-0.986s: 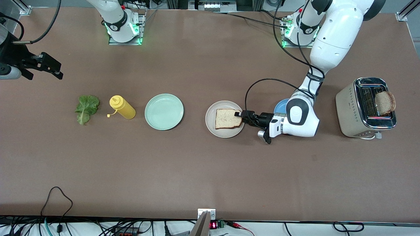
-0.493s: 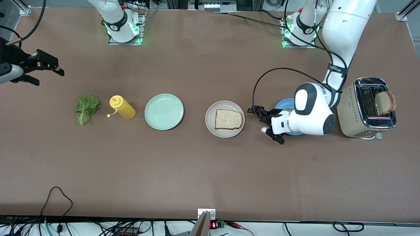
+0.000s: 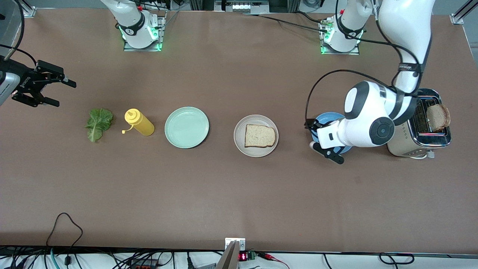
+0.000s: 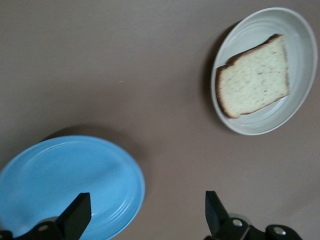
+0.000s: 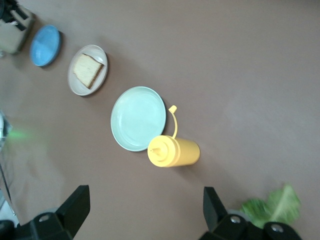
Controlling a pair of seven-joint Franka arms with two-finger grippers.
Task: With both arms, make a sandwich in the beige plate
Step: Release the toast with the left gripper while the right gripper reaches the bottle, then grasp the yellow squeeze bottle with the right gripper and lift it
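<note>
One square bread slice lies flat on the beige plate, with nothing touching it. The left wrist view shows the same bread slice and beige plate. My left gripper hangs open and empty over the edge of a blue plate; its fingertips are spread wide. A second bread slice stands in the toaster. The green lettuce leaf lies at the right arm's end of the table. My right gripper hovers open and empty over the table near it, seen as the right gripper.
A yellow squeeze bottle lies on its side between the lettuce and a mint-green plate. The right wrist view takes in the lettuce, bottle and mint-green plate. Cables run along the table edge nearest the front camera.
My left gripper has drawn back from the beige plate toward the toaster, leaving the bread slice on it. My right gripper has turned and shifted slightly toward the lettuce.
</note>
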